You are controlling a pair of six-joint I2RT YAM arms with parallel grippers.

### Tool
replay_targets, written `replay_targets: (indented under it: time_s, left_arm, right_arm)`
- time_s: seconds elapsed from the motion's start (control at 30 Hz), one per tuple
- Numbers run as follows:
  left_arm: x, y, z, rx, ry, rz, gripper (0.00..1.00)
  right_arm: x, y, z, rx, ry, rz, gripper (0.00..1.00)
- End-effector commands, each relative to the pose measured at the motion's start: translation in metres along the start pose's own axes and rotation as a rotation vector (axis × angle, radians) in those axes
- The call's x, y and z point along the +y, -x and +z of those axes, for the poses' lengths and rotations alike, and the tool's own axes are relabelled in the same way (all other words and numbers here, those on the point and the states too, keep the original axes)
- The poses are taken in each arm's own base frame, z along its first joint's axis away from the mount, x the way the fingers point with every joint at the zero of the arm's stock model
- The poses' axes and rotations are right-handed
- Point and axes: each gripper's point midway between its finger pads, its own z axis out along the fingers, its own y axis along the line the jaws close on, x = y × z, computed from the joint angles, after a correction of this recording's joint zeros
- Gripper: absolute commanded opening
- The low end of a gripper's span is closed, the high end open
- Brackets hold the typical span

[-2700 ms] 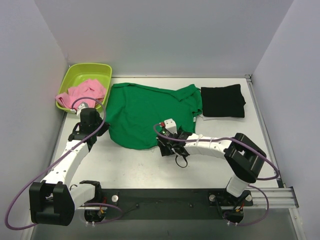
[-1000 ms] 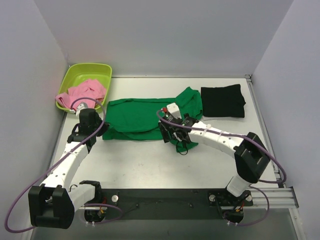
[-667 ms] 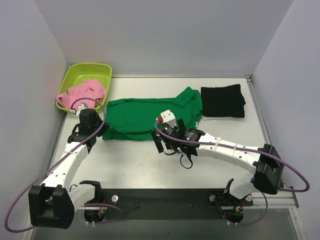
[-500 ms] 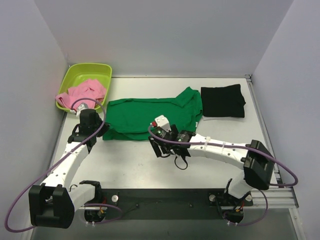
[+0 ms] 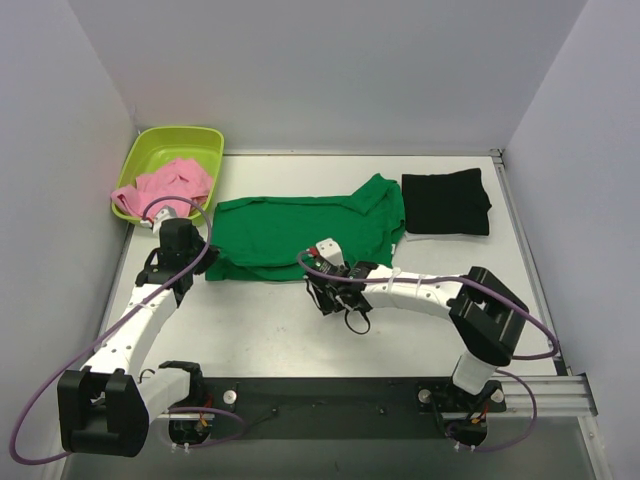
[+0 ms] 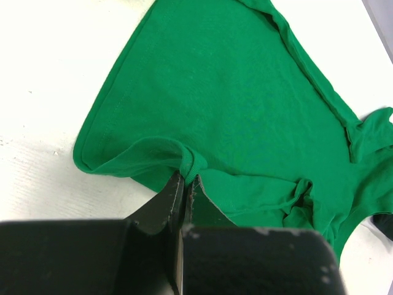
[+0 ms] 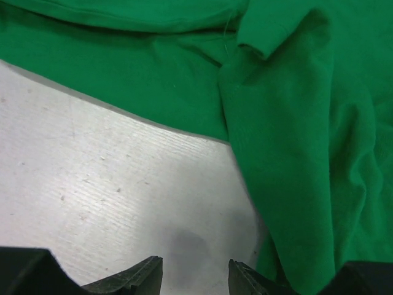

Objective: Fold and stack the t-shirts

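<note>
Top external view: green shirt [image 5: 300, 225] now lies folded in half. Right gripper [image 7: 195, 270] has released and withdrawn, jaws apart, empty; left gripper [image 6: 186, 184] stays pinched on its edge. Second fold pending.

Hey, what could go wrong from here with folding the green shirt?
1. The right gripper has its jaws apart over bare table, beside the green t-shirt; closing here may catch nothing or just the edge.
2. The left gripper pinches only a small bunched bit of hem, so a pull might slip free or drag the fold crooked.
3. A green sleeve lies right beside the black t-shirt; dragging could disturb it.
</note>
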Motion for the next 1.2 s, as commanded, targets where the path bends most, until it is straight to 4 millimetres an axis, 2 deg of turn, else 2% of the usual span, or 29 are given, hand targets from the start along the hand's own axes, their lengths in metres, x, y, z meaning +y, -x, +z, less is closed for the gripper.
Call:
replay_targets:
  time_s: [0.0,0.07,0.23,0.43,0.57,0.67,0.83,1.0,1.03,1.17]
  left_arm:
    - [-0.007,0.009,-0.001,-0.028,-0.033,0.001,0.00]
    - [-0.009,0.009,-0.001,-0.029,-0.038,0.003,0.00]
    - [-0.009,0.009,0.000,-0.029,-0.036,0.003,0.00]
    - [-0.009,0.010,0.000,-0.032,-0.034,0.006,0.00]
    - [-0.008,0.010,0.000,-0.031,-0.032,0.007,0.00]
    - [-0.008,0.010,0.001,-0.031,-0.032,0.007,0.00]
    - [-0.008,0.011,0.001,-0.033,-0.031,0.007,0.00]
    - [-0.008,0.010,0.000,-0.031,-0.032,0.007,0.00]
    - [-0.008,0.010,0.000,-0.032,-0.033,0.007,0.00]
    - [-0.008,0.010,0.000,-0.034,-0.032,0.007,0.00]
  right_arm:
    - [-0.014,-0.014,0.012,0.041,-0.027,0.040,0.47]
    - [-0.019,-0.020,0.016,0.055,-0.032,0.045,0.47]
    - [-0.043,-0.017,0.023,0.045,-0.096,0.078,0.47]
    - [-0.096,0.007,0.027,-0.006,-0.229,0.171,0.47]
    - [-0.114,0.023,0.032,-0.030,-0.245,0.219,0.47]
    - [-0.118,0.034,0.037,-0.044,-0.250,0.227,0.47]
    - [-0.101,0.048,0.038,-0.054,-0.181,0.249,0.45]
    - [-0.070,0.055,0.031,-0.068,-0.097,0.239,0.47]
    - [-0.061,0.053,0.030,-0.064,-0.082,0.222,0.48]
    - [-0.042,0.049,0.033,-0.056,-0.065,0.210,0.48]
